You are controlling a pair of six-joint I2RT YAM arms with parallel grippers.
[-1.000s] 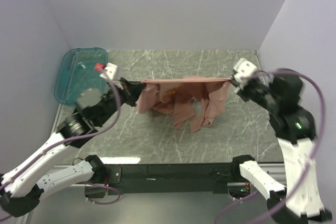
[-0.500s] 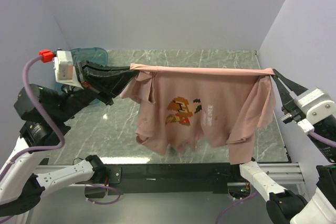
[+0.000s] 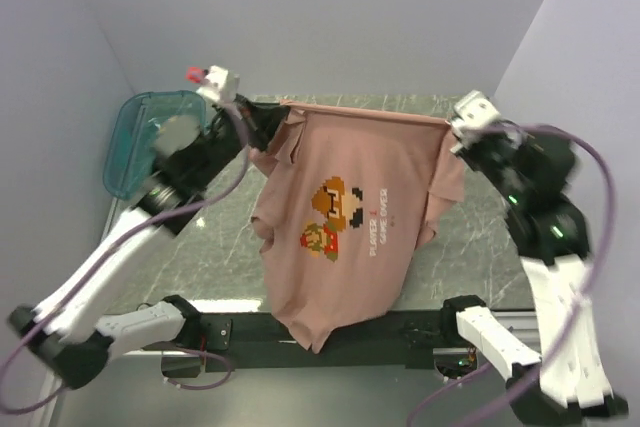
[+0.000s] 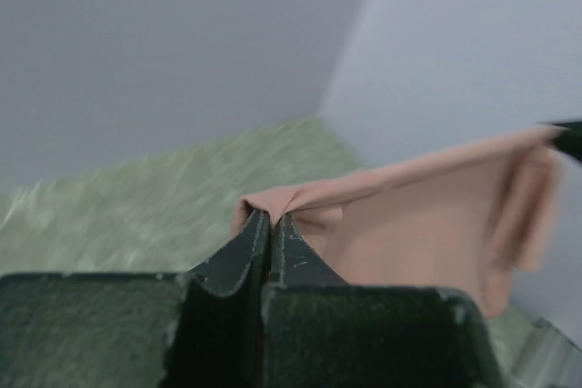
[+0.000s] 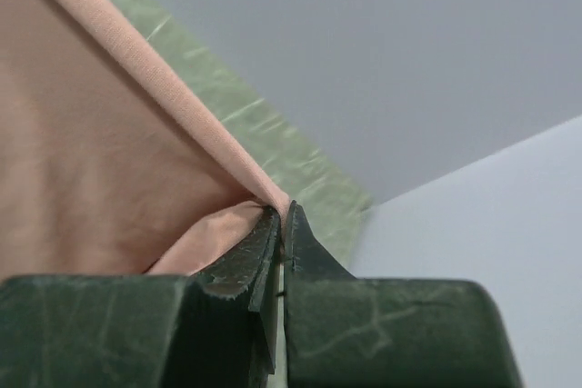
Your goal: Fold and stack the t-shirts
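Left tool [image 3: 272,117] is clamped on one upper corner of the dusty salmon-pink cotton t-shirt [image 3: 340,247] with pixel-art print. Right tool [image 3: 447,139] is clamped on the other. The shirt hangs spread between them above the green marbled bench [image 3: 220,237], print facing up.

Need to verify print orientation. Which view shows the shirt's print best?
Top external: the shirt hangs spread, with the print facing the camera. Left wrist shows only a pinched edge and plain fabric. Right wrist shows the same, no print.
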